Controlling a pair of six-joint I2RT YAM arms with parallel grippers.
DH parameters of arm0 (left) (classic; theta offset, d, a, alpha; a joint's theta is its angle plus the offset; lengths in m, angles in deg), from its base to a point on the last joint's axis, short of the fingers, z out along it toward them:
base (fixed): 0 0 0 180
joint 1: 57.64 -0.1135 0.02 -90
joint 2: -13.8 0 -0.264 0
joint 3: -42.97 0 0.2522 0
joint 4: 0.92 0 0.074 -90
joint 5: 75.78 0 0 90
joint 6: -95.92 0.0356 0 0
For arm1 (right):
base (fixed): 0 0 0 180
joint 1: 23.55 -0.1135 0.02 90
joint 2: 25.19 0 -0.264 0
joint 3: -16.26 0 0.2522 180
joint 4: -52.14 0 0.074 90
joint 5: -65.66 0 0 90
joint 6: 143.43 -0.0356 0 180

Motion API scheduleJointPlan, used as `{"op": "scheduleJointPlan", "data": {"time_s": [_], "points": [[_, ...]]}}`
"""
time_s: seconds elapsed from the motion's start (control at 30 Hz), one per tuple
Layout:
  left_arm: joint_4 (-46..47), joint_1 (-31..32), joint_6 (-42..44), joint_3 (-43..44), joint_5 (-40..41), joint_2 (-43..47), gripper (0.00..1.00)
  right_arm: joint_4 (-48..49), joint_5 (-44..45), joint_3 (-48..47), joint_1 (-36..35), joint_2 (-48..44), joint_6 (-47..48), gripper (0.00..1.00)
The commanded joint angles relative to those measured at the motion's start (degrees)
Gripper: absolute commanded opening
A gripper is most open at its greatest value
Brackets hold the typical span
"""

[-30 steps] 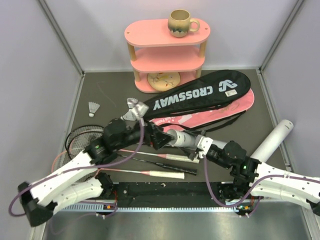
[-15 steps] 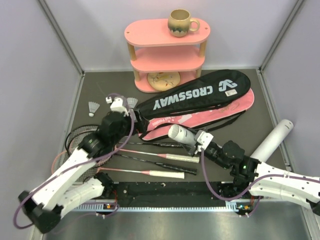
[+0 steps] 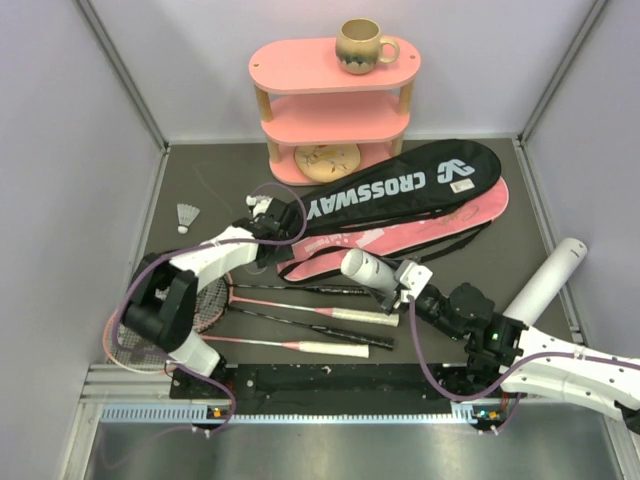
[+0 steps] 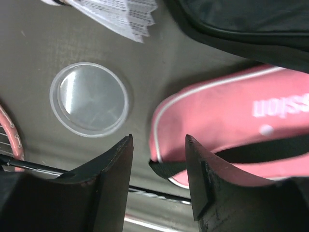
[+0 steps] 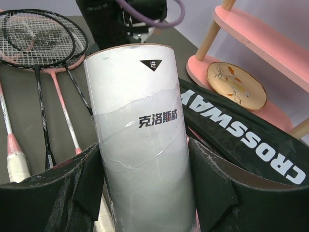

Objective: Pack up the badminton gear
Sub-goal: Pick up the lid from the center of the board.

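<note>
**Q:** What lies nearest the bases?
**A:** Rackets (image 3: pixel 300 320), flat on the bench (image 3: pixel 210 165), handles pointing right.

**Q:** And the end effectors?
**A:** The right end effector (image 5: pixel 145 179) clasps a white tube (image 5: pixel 137 121). The left end effector (image 4: pixel 158 145), half open and empty, hangs near a clear lid (image 4: pixel 90 99) and the pink bag (image 4: pixel 231 121). Beyond lies the black CROSSWAY bag (image 3: pixel 400 190).

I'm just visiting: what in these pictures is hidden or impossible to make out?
Right wrist view: what is inside the white tube; its opaque wall hides that, and the bottom edge cuts off its lower end.
Top view: much of the pink bag, under the black CROSSWAY bag.
Top view: parts of the racket heads, behind the left arm.
Left wrist view: most of the shuttlecock, cut off by the top edge.
</note>
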Motion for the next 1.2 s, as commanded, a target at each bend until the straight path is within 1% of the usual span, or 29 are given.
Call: {"op": "scheduleJointPlan", "data": {"time_s": [0.0, 0.13, 0.23, 0.27, 0.3, 0.37, 0.43, 0.47, 0.5, 0.53, 0.67, 0.73, 0.77, 0.83, 0.87, 0.93, 0.97, 1.0, 1.03, 1.13, 1.17], "points": [[1.05, -1.22, -0.85, 2.42, 5.52, -3.83, 0.52, 2.52, 1.35, -1.18, -0.33, -1.55, -2.58, 0.24], [0.18, -2.97, 0.12, 3.39, 6.59, -4.37, 0.5, 2.43, 1.61, -0.92, -0.33, -1.55, -2.14, 0.24], [4.38, -4.2, 1.08, 0.32, 4.57, -1.39, 0.5, 3.04, 1.53, -0.74, -0.33, -1.46, -2.05, 0.24], [4.83, -4.55, 1.26, -0.39, 2.91, -1.03, 0.52, 3.22, 1.44, -0.74, -0.33, -1.37, -2.14, 0.24], [5.18, -4.82, 1.26, -0.48, 2.29, -0.68, 0.58, 3.48, 1.01, -0.74, -0.33, -1.28, -2.14, 0.24], [5.97, -5.7, 1.17, -1.27, 0.44, -0.33, 0.65, 3.48, 0.83, -0.83, -0.33, -0.93, -2.23, 0.24], [7.3, -7.36, 1.0, -1.71, -0.62, -0.94, 0.68, 3.05, 0.65, -1.27, -0.42, -0.41, -2.23, 0.24], [7.21, -8.07, 0.56, -1.1, -0.97, -1.64, 0.66, 2.96, 0.48, -1.36, -0.33, -0.23, -2.14, 0.24], [7.03, -8.6, 0.56, -0.66, -1.67, -3.56, 0.64, 2.7, 0.47, -1.71, -0.33, -0.05, -2.14, 0.23], [6.42, -9.56, 0.73, -0.14, -2.2, -4.53, 0.59, 2.61, 0.47, -1.8, -0.24, -0.05, -2.14, 0.23], [4.4, -10.27, 1.35, 3.2, -3.0, -9.11, 0.54, 2.87, 0.04, -1.8, -0.33, -0.05, -2.49, 0.23], [0.38, -10.27, 0.39, 4.87, -1.6, -11.3, 0.5, 3.22, -0.05, -1.71, -0.33, 0.21, -2.58, 0.23], [0.18, -10.27, 0.21, 5.31, -1.5, -12.01, 0.47, 3.31, -0.14, -1.71, -0.33, 0.39, -2.58, 0.23], [1.31, -10.27, -0.06, 4.79, -2.72, -13.24, 0.44, 3.66, -0.05, -1.62, -0.33, 0.91, -2.58, 0.23], [1.49, -10.27, 0.03, 4.97, -2.99, -14.29, 0.4, 3.75, -0.32, -1.79, -0.33, 1.35, -2.49, 0.22], [0.71, -10.27, 0.29, 5.84, -2.65, -14.91, 0.27, 3.75, -0.67, -1.88, -0.33, 2.05, -2.41, 0.22], [1.14, -10.27, 0.38, 5.76, -2.64, -14.74, 0.2, 3.83, -0.67, -1.88, -0.33, 2.41, -2.49, 0.22], [1.32, -10.27, 0.64, 5.41, -2.73, -14.22, 0.05, 3.84, -0.58, -1.88, -0.33, 2.5, -2.58, 0.22], [1.32, -10.27, 0.73, 5.06, -2.73, -13.6, 0.0, 3.84, -0.58, -1.8, -0.33, 2.58, -2.58, 0.22], [2.46, -10.27, 1.43, 1.9, -3.87, -7.38, 0.0, 3.84, -0.67, -1.62, -0.33, 3.28, -2.23, 0.24], [2.81, -10.27, 1.78, -0.11, -5.96, -2.31, 0.0, 3.49, -1.45, -1.97, -0.33, 3.64, -2.06, 0.25]]}}
